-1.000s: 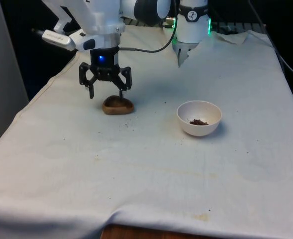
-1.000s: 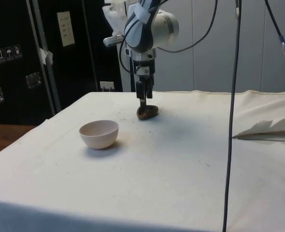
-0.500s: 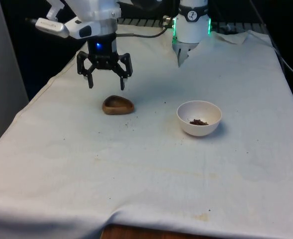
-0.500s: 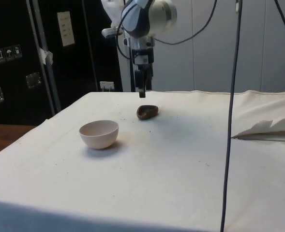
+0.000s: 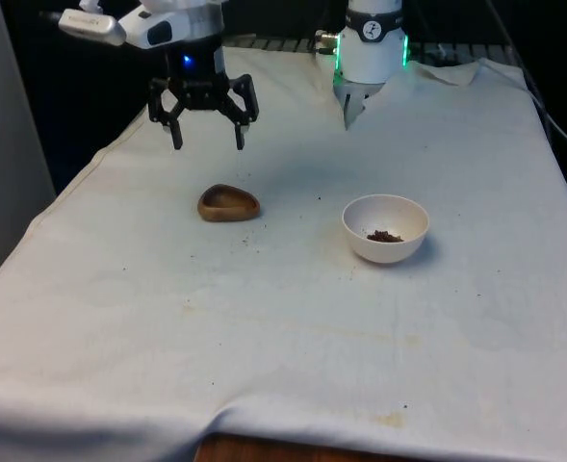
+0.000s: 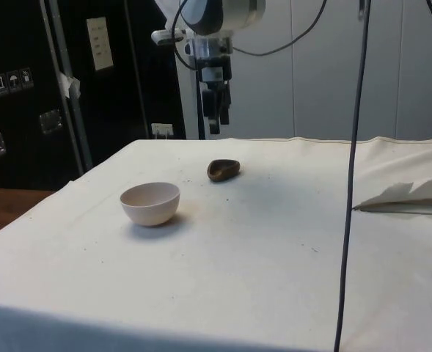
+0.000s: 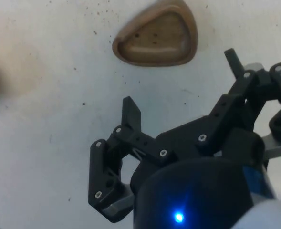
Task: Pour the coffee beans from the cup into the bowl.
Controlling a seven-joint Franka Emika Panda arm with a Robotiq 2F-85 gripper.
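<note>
End effector (image 5: 208, 142) spread wide, pointing down, hanging above wooden cup (image 5: 228, 203), white bowl (image 5: 385, 228) well apart

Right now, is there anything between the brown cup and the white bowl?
Just bare white cloth with some dark specks lies between the brown cup and white bowl, seen in the front view.

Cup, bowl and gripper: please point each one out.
cup (image 5: 228, 203), front view, its brown inside.
bowl (image 5: 405, 214), front view, its bare inner wall.
gripper (image 5: 207, 141), front view, midway between its fingertips.
</note>
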